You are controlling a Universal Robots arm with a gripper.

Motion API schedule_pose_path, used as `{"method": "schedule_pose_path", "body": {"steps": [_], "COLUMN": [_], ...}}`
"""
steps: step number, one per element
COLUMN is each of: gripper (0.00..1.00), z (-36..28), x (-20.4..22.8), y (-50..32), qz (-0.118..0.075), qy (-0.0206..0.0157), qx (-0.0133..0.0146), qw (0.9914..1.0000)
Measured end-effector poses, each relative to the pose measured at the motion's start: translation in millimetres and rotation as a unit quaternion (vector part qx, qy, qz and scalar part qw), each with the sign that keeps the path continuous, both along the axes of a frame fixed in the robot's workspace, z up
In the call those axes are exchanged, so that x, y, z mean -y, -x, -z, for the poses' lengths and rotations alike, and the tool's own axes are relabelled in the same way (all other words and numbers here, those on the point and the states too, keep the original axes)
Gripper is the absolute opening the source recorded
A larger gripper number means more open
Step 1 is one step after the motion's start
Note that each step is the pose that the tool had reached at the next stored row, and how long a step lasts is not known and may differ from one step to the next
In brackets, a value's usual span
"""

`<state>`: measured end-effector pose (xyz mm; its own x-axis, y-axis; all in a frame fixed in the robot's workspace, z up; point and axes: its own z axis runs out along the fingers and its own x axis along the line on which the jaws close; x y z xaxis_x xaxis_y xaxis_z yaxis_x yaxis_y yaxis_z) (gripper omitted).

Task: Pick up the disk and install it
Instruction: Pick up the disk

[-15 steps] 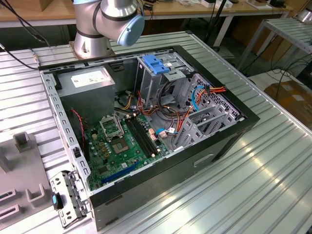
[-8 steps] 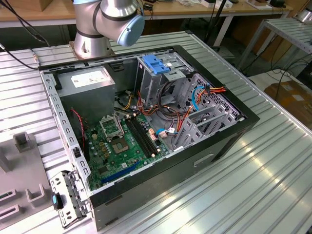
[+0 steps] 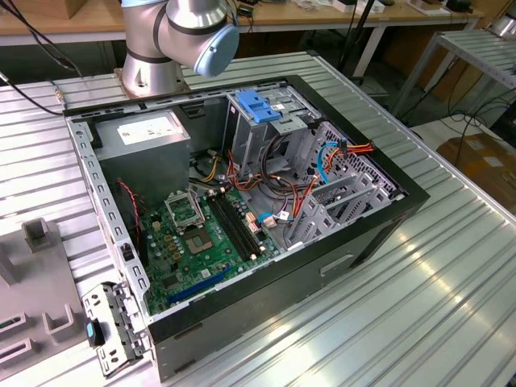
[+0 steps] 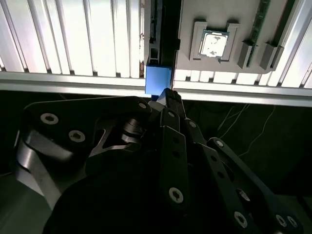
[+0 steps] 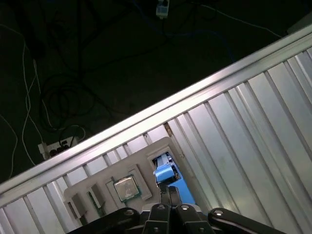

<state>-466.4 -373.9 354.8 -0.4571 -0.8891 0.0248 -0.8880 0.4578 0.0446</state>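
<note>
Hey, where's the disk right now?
In both wrist views the disk sits in a slot of the grey holder plate on the ribbed metal table, beside the processor chip and just ahead of the gripper.

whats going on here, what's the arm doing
The Universal Robots arm has its gripper right at the blue-railed end of the disk. The disk sits edge-up in a slot of a grey fixture tray, next to a CPU and a RAM stick. Whether the gripper has hold of the disk cannot be told. The open PC case waits on the ribbed metal table; the disk is not yet installed.
</note>
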Motion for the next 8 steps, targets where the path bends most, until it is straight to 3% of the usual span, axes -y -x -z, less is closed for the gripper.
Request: {"method": "schedule_pose_path", "body": {"steps": [3, 6, 8], "gripper": [0.11, 0.11, 0.11], "z": [0.1, 0.3, 0.4], "x": [-0.2, -0.5, -0.5], "y": [-2.2, -3.0, -3.3], "qz": [-0.002, -0.004, -0.004], "qy": [0.0033, 0.0092, 0.0113], "qx": [0.0008, 0.0038, 0.0057], "qw": [0.99999, 0.99994, 0.99991]}}
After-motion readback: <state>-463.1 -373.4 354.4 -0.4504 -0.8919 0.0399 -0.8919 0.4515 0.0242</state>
